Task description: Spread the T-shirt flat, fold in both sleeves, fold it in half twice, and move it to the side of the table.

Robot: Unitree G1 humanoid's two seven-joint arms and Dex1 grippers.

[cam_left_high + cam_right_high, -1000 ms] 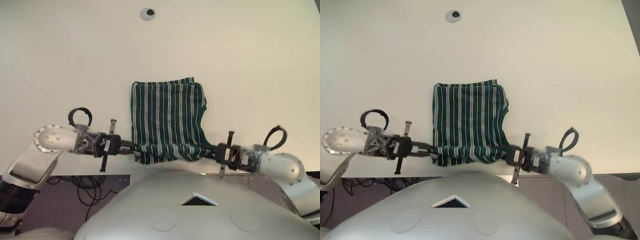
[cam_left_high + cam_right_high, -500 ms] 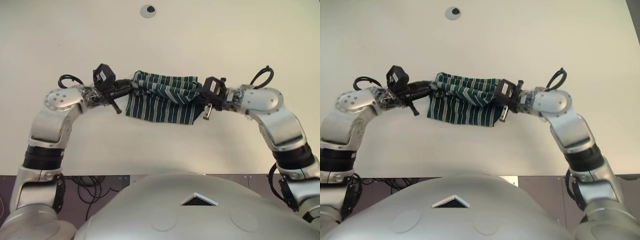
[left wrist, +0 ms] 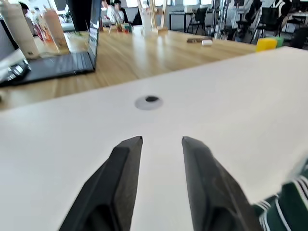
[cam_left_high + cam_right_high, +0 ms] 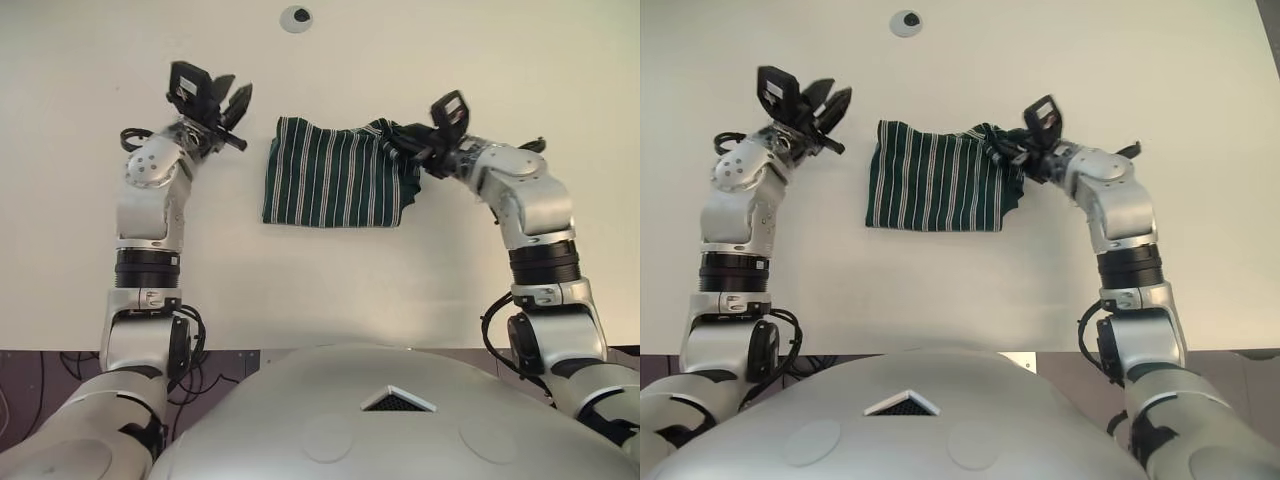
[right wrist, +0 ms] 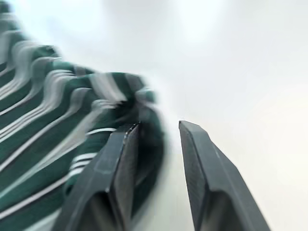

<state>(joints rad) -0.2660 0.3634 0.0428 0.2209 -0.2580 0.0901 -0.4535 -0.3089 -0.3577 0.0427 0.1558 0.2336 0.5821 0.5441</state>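
Observation:
The green T-shirt (image 4: 335,172) with white stripes lies folded into a short rectangle on the white table (image 4: 320,270). My left gripper (image 4: 235,100) is open and empty, raised off the shirt's far left corner and a little to its left. In the left wrist view the gripper (image 3: 162,139) has bare table between its fingers, and a corner of the shirt (image 3: 288,207) shows beside it. My right gripper (image 4: 415,150) is at the shirt's far right corner, where the cloth is bunched. Its own camera shows the gripper (image 5: 159,126) open, with the striped cloth (image 5: 48,120) against one finger.
A round grey grommet (image 4: 295,20) sits in the table beyond the shirt. The table's near edge (image 4: 200,348) runs in front of me, with cables (image 4: 175,365) below it at the left. Beyond this table stands a wooden table with a laptop (image 3: 48,65).
Both grippers carried the shirt's near edge up and over to the far edge, folding it in half. Both have opened. The left one has drawn away to the left.

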